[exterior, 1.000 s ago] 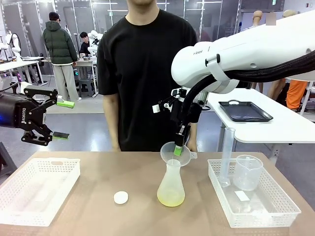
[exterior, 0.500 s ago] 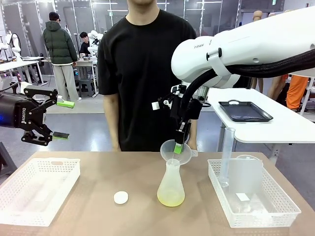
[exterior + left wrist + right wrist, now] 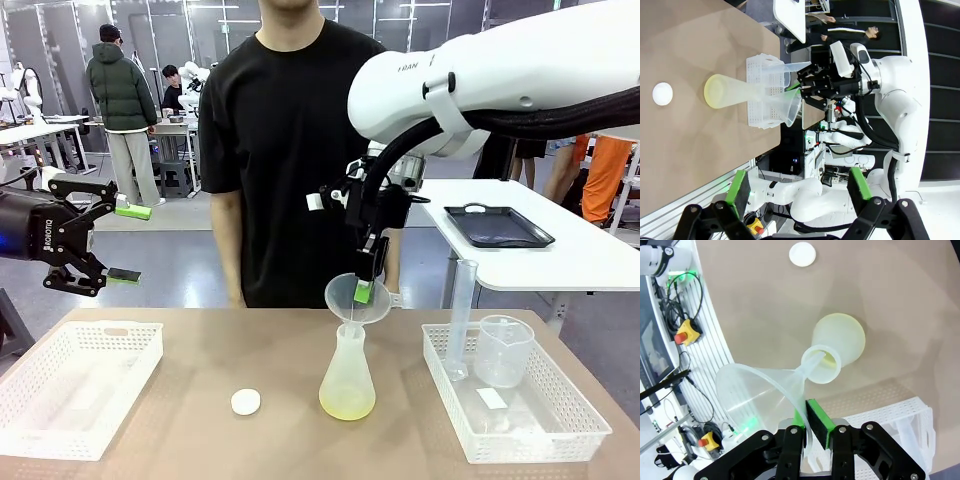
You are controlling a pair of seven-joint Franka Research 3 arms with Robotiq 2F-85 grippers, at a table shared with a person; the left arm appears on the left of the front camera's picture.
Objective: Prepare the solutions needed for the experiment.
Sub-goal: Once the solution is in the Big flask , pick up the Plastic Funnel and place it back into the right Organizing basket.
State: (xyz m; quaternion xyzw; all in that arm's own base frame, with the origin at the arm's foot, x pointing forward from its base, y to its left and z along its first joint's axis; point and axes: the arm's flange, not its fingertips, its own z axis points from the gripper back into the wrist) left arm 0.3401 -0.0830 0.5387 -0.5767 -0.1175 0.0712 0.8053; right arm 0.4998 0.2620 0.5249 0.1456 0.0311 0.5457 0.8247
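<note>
a: what moved?
b: right pincer [image 3: 364, 291] went up a little and took the funnel [image 3: 345, 296] with it, so the stem sits higher at the mouth of the conical flask [image 3: 348, 372] than before. left arm hasn't shifted.
a: right pincer state?
b: pinched narrow on the funnel's rim, a green pad on each side of the wall. funnel is tilted, stem tip just at the flask mouth.
a: left pincer?
b: left pincer [image 3: 125, 242] has its jaws spread wide with nothing between them, up in the air at the far left, above the left white basket [image 3: 80, 385].
a: where's the solution?
b: the solution [image 3: 347, 405] is a shallow pale yellow-green layer in the bottom of the flask. flask stands upright mid worktop [image 3: 260, 350], between the two baskets.
a: anything else?
b: white round cap [image 3: 245, 401] flat on the worktop, left of the flask, not touching. right basket [image 3: 560, 432] holds a clear beaker [image 3: 502, 350] and a tall graduated cylinder [image 3: 462, 320], both upright. person [image 3: 290, 150] in a black t-shirt stands at the far side, behind the flask.
</note>
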